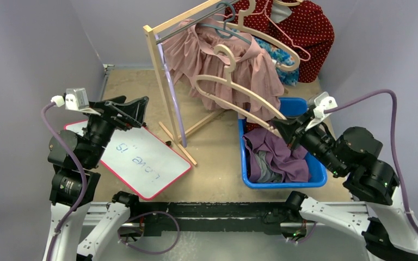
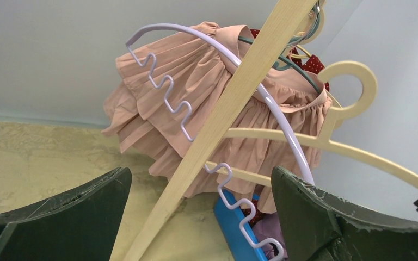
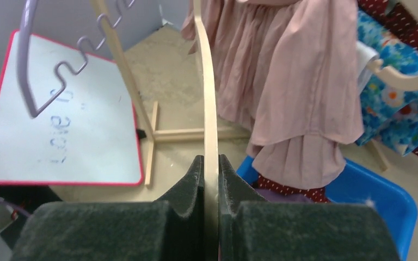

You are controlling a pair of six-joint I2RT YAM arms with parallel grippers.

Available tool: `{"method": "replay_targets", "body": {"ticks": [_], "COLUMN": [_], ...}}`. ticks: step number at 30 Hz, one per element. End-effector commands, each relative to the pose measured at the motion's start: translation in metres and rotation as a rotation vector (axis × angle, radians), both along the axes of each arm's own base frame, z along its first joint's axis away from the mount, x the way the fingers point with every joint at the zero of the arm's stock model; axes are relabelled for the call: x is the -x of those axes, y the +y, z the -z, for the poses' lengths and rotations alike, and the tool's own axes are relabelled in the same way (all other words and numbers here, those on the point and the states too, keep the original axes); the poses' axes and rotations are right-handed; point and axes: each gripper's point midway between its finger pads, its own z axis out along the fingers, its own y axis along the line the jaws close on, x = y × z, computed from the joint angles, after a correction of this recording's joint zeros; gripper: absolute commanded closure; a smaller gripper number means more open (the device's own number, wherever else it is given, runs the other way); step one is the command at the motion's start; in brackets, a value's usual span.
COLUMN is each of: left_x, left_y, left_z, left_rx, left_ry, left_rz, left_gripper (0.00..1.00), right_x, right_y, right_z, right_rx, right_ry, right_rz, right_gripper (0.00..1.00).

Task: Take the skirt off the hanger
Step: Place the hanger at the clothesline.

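A pink ruffled skirt (image 1: 253, 65) hangs at the wooden rack (image 1: 166, 92), its top by a teal hanger (image 1: 217, 27). A cream hanger (image 1: 234, 87) stands tilted in front of it, its hook off the rod and its arms bare. My right gripper (image 1: 284, 129) is shut on the end of that hanger's arm (image 3: 209, 109), fingertips (image 3: 197, 171) pressed on both sides; the skirt (image 3: 294, 81) hangs behind it and to its left. My left gripper (image 1: 133, 109) is open and empty left of the rack, facing the post (image 2: 223, 114), the skirt (image 2: 196, 92) and the cream hanger (image 2: 359, 155).
A lilac wire hanger (image 2: 168, 92) hangs along the rack post. A blue bin (image 1: 318, 173) of clothes sits under my right gripper. A pink-edged whiteboard (image 1: 136, 157) lies below my left gripper. Red dotted (image 1: 305, 27) and blue floral (image 3: 403, 109) garments hang behind.
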Motion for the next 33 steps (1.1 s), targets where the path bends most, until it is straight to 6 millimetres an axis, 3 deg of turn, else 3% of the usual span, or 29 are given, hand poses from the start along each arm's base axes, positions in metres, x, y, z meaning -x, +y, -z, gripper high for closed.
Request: {"method": "replay_targets", "body": {"ticks": [1, 9, 18, 24, 33], "left_x": [0.009, 0.009, 0.011, 0.012, 0.003], "left_y": [0.004, 0.003, 0.006, 0.001, -0.002], "left_z": [-0.022, -0.023, -0.024, -0.035, -0.033], "left_rx": [0.015, 0.023, 0.017, 0.065, 0.044], "left_ry": [-0.058, -0.054, -0.052, -0.091, -0.068], "left_rz": [-0.009, -0.005, -0.016, 0.016, 0.013], "left_gripper": [0.00, 0.00, 0.00, 0.00, 0.00], "right_x": [-0.017, -0.025, -0.041, -0.045, -0.053], "right_y": [0.001, 0.035, 0.070, 0.078, 0.089], "right_z": [-0.043, -0.078, -0.058, -0.053, -0.040], "right_rx": [-0.086, -0.302, -0.370, -0.421, -0.402], "right_ry": [-0.119, -0.316, -0.452, -0.547, -0.603], "right_rz": [0.065, -0.022, -0.066, -0.074, -0.067], "right_gripper": [1.00, 1.00, 1.00, 1.00, 1.00]}}
